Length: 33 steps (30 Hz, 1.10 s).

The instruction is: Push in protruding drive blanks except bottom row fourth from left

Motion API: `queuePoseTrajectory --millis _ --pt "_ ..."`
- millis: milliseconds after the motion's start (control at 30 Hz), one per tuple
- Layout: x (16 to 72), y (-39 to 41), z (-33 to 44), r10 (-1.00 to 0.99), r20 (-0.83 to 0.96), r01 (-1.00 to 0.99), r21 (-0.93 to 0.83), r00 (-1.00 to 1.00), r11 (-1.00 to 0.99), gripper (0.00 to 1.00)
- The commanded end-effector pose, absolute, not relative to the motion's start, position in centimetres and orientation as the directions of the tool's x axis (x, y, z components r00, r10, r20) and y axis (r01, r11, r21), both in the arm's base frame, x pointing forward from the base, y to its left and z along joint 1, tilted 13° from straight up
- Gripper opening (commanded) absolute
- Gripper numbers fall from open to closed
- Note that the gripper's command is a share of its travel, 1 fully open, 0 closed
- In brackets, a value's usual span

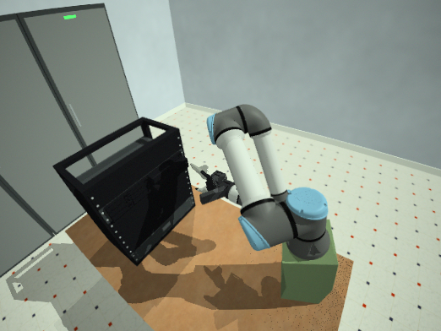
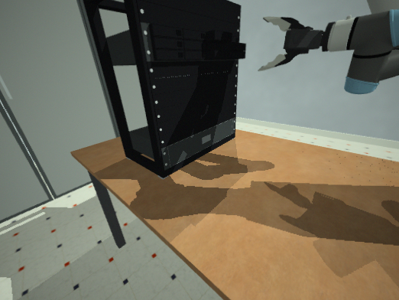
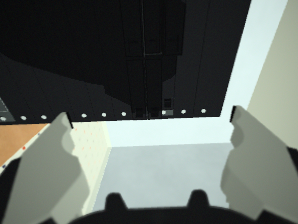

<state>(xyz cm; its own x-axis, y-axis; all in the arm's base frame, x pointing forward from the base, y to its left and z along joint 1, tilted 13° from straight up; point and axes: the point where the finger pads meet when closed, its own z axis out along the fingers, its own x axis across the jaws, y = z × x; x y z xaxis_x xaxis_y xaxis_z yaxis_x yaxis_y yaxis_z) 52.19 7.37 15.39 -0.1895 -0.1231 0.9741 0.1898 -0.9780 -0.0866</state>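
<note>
The black rack (image 1: pixel 131 190) stands on the wooden table, its front facing the arm. It also shows in the exterior view (image 2: pixel 183 84). The drive blanks sit in a band near the top of the front (image 2: pixel 191 46). One blank at the right end (image 2: pixel 233 50) sticks out clearly. Others in the right half look proud, but the dark makes them hard to separate. My gripper (image 2: pixel 269 44) is open and empty. It hangs in the air a short way in front of the rack's right edge, at blank height, touching nothing. The wrist view shows the dark rack front (image 3: pixel 140 55) ahead of the two fingers.
The table's edge (image 2: pixel 126 207) runs close to the rack's left corner, and one table leg (image 2: pixel 108 214) stands below. The arm's green base block (image 1: pixel 310 270) sits on the table's far side. Grey cabinet doors (image 1: pixel 51 97) stand behind the rack.
</note>
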Motion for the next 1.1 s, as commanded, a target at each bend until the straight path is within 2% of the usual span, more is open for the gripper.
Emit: queuePoseTrajectory --millis 0,600,633,1067 --pt "52.19 7.36 15.43 -0.123 0.974 0.19 -0.086 -0.19 -0.978 1.0" --pt "52.19 7.36 15.43 -0.123 0.974 0.19 -0.086 -0.19 -0.978 1.0" --pt "52.19 7.36 15.43 -0.123 0.974 0.19 -0.086 -0.19 -0.978 0.0" --pt "52.19 7.36 15.43 -0.123 0.974 0.19 -0.086 -0.19 -0.978 0.0"
